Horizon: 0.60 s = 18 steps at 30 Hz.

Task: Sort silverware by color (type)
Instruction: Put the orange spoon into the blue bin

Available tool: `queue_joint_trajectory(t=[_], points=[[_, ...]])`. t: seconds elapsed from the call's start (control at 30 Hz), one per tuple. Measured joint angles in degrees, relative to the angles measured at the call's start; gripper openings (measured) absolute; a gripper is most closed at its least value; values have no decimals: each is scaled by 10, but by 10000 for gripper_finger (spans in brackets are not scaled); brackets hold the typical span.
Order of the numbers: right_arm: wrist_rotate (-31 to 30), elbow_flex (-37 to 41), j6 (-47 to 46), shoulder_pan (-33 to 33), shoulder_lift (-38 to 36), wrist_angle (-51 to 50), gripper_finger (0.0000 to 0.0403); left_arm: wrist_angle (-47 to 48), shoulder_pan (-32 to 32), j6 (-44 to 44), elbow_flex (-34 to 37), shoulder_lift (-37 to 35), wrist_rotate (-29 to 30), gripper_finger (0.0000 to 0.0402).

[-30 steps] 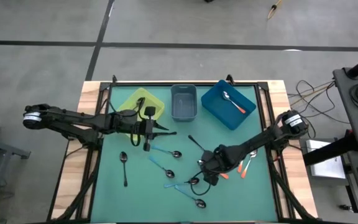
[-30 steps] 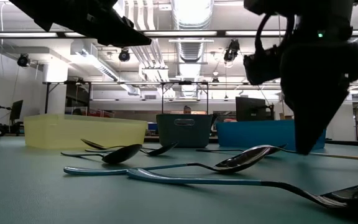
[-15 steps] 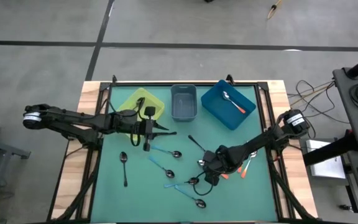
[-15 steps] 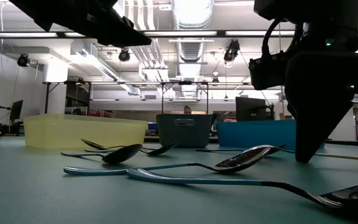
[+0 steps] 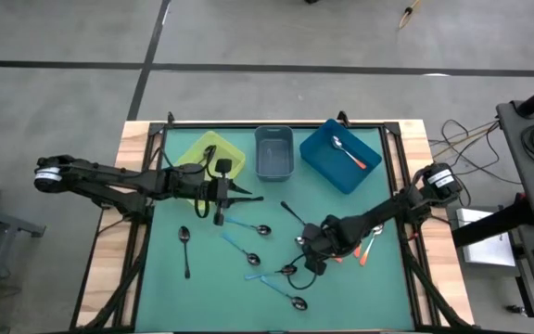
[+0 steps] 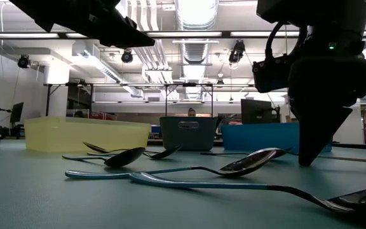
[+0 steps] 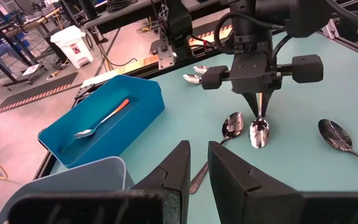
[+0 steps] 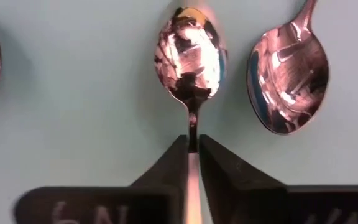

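The right pincer point(image 8: 192, 163) has just snapped narrow onto the neck of a spoon point(image 8: 191, 56) lying on the tabletop point(image 5: 202, 278) — pickup is likely next (left pincer point(image 7: 197, 165), nearly closed and empty, waits by the yellow bin point(image 5: 213, 151)).

The right gripper point(image 8: 192, 163) points straight down with its fingers pinched together, while the left gripper point(image 7: 197, 175) hangs nearly closed.

The green table point(image 5: 165, 288) carries loose spoons point(image 5: 184, 239) in front of the grey-blue bin point(image 5: 273, 153), flanked by yellow bin point(image 5: 213, 154) and blue bin point(image 5: 339, 156).
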<state>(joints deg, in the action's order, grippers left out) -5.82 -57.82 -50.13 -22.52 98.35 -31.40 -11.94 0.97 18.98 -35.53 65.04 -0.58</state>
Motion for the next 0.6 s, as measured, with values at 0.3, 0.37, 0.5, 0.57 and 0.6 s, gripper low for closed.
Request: queue_joint_trajectory(t=[0.3, 0.37, 0.5, 0.57, 0.6], points=[[43, 1, 0, 1, -26, 9, 11, -14, 0, -4, 0, 0, 0, 40], [57, 1, -1, 0, -44, 5, 11, -26, 0, -7, 0, 0, 0, 40], [60, 1, -3, 3, -75, 11, 10, -40, 0, -13, 0, 0, -41, 40], [61, 1, -2, 6, -91, 26, 10, -51, 0, -15, 0, 0, -76, 40], [62, 1, 2, 9, -98, 41, 10, -58, 0, -16, 0, 0, -95, 40]])
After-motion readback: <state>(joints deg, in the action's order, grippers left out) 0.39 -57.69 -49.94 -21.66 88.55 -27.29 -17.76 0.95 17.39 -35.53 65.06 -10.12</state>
